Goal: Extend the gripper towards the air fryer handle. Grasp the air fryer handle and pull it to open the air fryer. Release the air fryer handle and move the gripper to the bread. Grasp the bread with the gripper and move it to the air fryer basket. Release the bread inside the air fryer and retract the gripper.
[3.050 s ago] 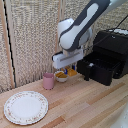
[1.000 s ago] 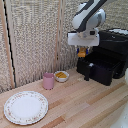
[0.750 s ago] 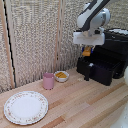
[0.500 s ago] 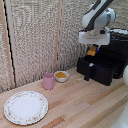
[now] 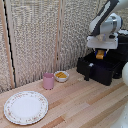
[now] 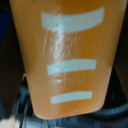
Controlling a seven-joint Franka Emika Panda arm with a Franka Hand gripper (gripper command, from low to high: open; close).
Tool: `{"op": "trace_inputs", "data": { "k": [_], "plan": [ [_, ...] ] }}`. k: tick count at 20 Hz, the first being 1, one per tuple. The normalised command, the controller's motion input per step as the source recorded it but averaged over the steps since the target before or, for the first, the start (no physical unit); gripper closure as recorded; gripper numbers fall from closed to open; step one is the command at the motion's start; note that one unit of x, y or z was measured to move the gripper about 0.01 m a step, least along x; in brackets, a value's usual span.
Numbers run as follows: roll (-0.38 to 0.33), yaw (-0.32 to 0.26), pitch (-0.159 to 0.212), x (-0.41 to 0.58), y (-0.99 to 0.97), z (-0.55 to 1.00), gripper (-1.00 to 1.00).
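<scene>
One step looks nearly done: the bread (image 5: 100, 54) is held pinched in the claw (image 5: 101, 52) right above the pulled-out basket (image 5: 96, 67). Lowering and letting go is probably what's needed next. Something yellow-orange is seen in the bowl (image 5: 61, 76) beside the pink cup (image 5: 48, 81); the plate (image 5: 26, 106) is bare.

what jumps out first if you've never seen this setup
The white gripper holding the orange bread above the open air fryer basket, at the exterior view's right. Then the patterned plate at lower left, with a pink cup and small bowl behind it.
</scene>
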Motion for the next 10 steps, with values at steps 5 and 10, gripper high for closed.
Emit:
{"op": "trace_inputs", "data": {
  "k": [5,10],
  "plan": [
    [0.0,-0.125,-0.053,0.0,-0.03,-0.31,1.0],
    [0.0,-0.174,-0.095,0.007,-0.02,-0.27,1.0]
  ]
}}
